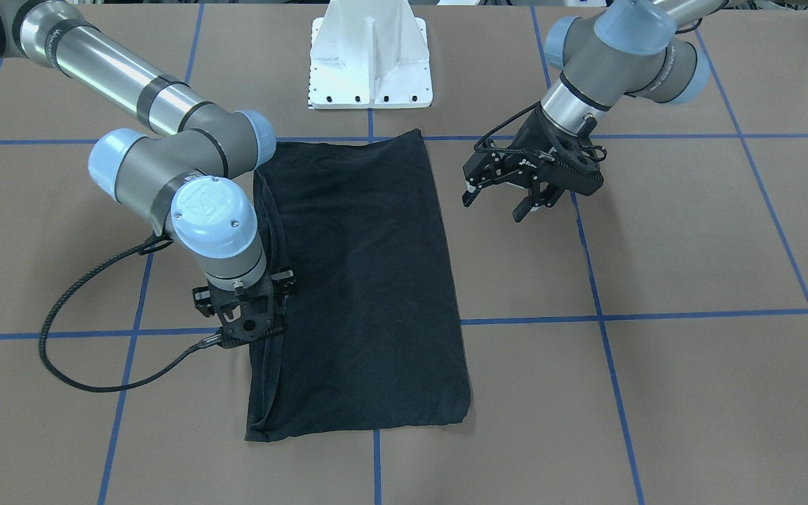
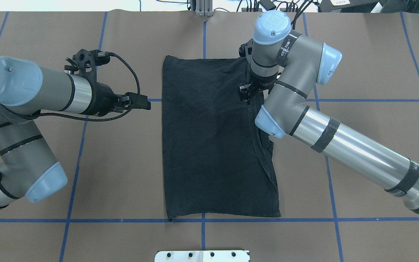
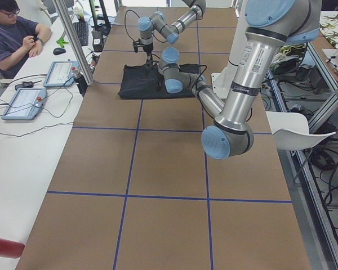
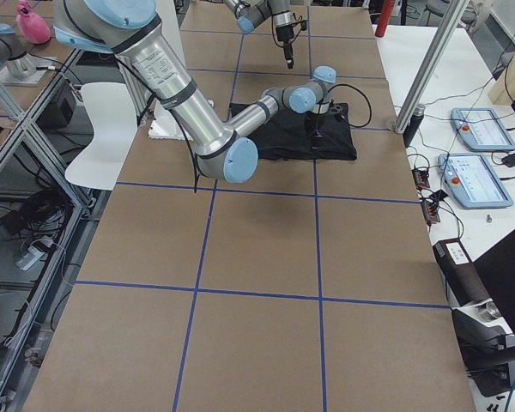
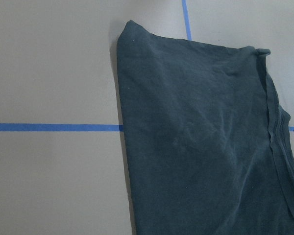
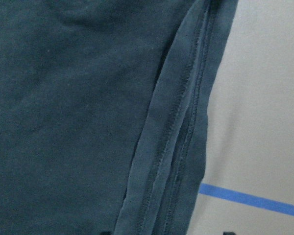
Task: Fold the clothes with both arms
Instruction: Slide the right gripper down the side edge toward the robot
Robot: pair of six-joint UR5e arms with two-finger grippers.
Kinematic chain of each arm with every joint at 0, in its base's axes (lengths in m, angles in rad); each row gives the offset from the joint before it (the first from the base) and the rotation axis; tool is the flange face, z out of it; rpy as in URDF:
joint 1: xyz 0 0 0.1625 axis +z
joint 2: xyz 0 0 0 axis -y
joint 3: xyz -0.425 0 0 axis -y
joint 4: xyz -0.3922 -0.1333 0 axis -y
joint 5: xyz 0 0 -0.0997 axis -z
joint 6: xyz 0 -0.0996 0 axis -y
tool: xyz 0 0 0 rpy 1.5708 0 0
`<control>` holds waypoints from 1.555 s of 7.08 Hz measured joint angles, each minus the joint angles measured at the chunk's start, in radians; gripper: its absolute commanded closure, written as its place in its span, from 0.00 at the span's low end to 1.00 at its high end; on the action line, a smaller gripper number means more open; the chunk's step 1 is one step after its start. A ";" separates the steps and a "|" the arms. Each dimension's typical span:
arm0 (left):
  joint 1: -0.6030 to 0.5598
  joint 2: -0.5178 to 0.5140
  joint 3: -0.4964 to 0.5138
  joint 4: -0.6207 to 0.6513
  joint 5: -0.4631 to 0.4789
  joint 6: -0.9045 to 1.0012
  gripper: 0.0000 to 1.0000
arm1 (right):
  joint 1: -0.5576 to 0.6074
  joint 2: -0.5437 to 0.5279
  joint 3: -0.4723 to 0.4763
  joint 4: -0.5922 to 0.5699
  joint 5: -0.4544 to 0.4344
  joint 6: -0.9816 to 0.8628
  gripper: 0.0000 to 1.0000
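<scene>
The black T-shirt (image 1: 369, 280) lies folded into a narrow rectangle at the middle of the brown table (image 1: 691, 280). Its long axis runs straight out from the white pedestal (image 1: 370, 63) towards the far side, one short end near the pedestal. The plain side faces up. The layered, stitched edges run along the long side on the robot's right, and the opposite long side is a smooth fold.

The right gripper (image 1: 246, 330) points straight down from an upright wrist onto that layered edge, in the half farther from the pedestal. The forearm slants in from the robot's side. The gripper's jaws are apart, not closed on cloth.

The left gripper (image 1: 493, 209) hangs off the cloth beside the smooth long side. It is tilted down towards the shirt, jaws apart and holding nothing.
</scene>
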 measured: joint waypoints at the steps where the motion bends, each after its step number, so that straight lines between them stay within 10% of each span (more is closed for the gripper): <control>1: -0.001 0.000 -0.004 0.000 0.004 0.001 0.00 | -0.026 0.009 0.002 -0.001 -0.001 0.036 0.19; 11: -0.005 0.007 -0.067 0.000 0.007 -0.005 0.00 | -0.159 -0.191 0.370 -0.255 0.008 0.065 0.22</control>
